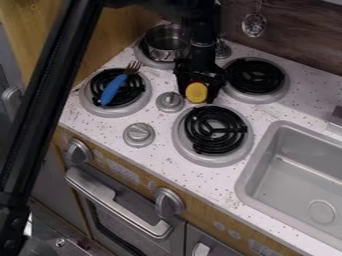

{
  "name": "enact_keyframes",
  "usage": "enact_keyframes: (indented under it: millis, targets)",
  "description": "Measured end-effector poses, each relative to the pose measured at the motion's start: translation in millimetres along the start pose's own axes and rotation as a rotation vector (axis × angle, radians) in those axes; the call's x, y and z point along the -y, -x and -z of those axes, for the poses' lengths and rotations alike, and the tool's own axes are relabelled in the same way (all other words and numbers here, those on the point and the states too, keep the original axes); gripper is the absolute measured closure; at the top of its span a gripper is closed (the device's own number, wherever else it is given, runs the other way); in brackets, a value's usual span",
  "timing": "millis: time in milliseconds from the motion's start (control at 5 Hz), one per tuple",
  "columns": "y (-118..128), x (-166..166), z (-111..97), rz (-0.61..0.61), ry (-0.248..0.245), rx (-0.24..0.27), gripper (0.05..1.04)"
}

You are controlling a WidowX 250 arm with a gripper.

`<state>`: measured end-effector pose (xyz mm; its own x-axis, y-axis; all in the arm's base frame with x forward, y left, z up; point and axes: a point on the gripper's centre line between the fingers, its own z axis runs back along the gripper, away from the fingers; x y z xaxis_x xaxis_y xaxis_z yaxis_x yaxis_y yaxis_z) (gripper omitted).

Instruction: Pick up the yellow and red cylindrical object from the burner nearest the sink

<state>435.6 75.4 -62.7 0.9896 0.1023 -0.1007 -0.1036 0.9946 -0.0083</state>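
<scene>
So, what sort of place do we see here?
It looks like a toy kitchen: there are black coil burners, a grey sink and an oven door handle below the counter.

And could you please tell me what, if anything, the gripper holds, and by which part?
A rounded yellow object, apparently held by its sides between the fingers.

So we count four burners (257, 76) across the upper half, two dials (139, 134) near the middle, two front knobs (169, 202) lower left, one fork (115, 89) and one pot (167, 47) upper left, one yellow thing (196, 92) top centre, one sink (294, 172) at right.
</scene>
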Motion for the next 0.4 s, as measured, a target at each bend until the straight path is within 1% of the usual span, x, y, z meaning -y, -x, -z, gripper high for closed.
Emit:
enact_keyframes:
  millis: [200, 400]
  targets:
    - [14.4, 2.5, -13.7, 0.010, 0.015, 0.046, 0.083]
    - [20.4, 7.1, -28.5, 0.031, 0.015, 0.103, 0.083]
